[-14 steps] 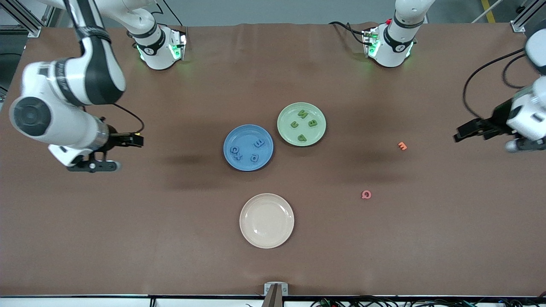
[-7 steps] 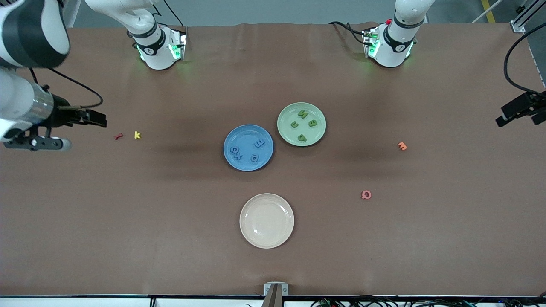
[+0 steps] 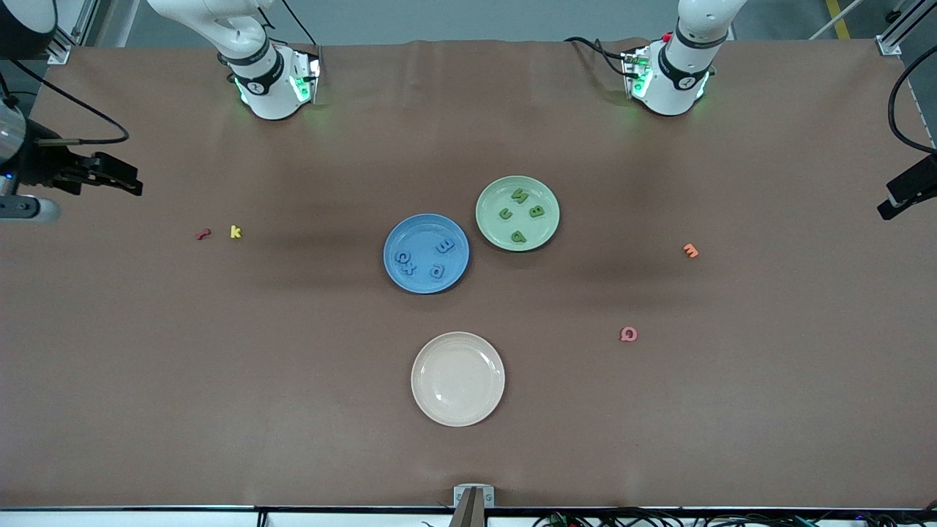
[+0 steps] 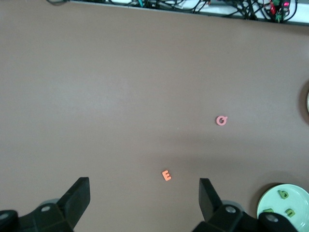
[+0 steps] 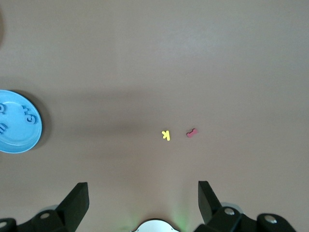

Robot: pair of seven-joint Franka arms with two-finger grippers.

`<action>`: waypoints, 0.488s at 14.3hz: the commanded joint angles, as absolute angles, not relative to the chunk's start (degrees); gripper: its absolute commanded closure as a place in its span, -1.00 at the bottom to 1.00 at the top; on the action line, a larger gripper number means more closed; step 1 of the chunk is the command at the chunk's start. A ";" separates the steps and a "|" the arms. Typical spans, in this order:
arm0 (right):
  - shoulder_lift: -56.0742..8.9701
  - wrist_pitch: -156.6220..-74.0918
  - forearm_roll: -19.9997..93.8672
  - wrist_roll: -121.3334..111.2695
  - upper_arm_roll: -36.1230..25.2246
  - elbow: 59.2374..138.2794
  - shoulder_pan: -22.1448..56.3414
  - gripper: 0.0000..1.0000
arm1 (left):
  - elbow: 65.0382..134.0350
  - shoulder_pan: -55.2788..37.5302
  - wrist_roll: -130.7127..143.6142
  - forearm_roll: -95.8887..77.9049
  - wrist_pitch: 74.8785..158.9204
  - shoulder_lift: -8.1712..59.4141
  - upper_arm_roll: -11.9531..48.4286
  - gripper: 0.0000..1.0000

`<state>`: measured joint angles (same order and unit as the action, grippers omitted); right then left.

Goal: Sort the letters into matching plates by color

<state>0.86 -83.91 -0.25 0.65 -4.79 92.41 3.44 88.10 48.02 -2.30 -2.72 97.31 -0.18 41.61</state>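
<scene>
The blue plate [image 3: 421,230] at mid-table holds four blue letters [image 3: 444,247]. The pale green plate [image 3: 545,192] beside it, farther from the front camera, holds four green letters [image 3: 536,211]. My right gripper [image 3: 121,179] is open and empty, high over the right arm's end of the table. In its wrist view its jaws [image 5: 143,195] stand wide, with the blue plate [image 5: 19,137] at the frame's edge. My left gripper [image 3: 889,208] is open and empty, over the left arm's end. Its wrist view [image 4: 144,193] shows the green plate [image 4: 299,198] in a corner.
A cream plate [image 3: 457,378] lies nearer the front camera than the blue plate. An orange E [image 3: 690,251] and a pink Q [image 3: 628,334] lie toward the left arm's end. A yellow k [image 3: 235,232] and a red letter [image 3: 203,234] lie toward the right arm's end.
Both arms have drawn back outward toward their ends of the table. The right arm's retreat uncovered the red and yellow letters. Plates and letters have not moved.
</scene>
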 commanded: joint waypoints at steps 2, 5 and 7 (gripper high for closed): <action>2.81 -82.71 0.44 0.44 -3.34 92.02 0.89 -1.00 | 85.78 44.05 -2.37 2.18 96.15 0.79 41.49 -0.99; 2.99 -82.79 0.62 0.53 -2.73 92.02 -0.43 -1.00 | 85.96 40.54 -2.37 2.37 96.15 0.97 38.34 -0.99; 2.99 -82.71 0.62 0.44 -2.46 92.02 -0.88 -1.00 | 86.04 32.82 -2.64 2.11 96.15 1.23 30.36 -0.99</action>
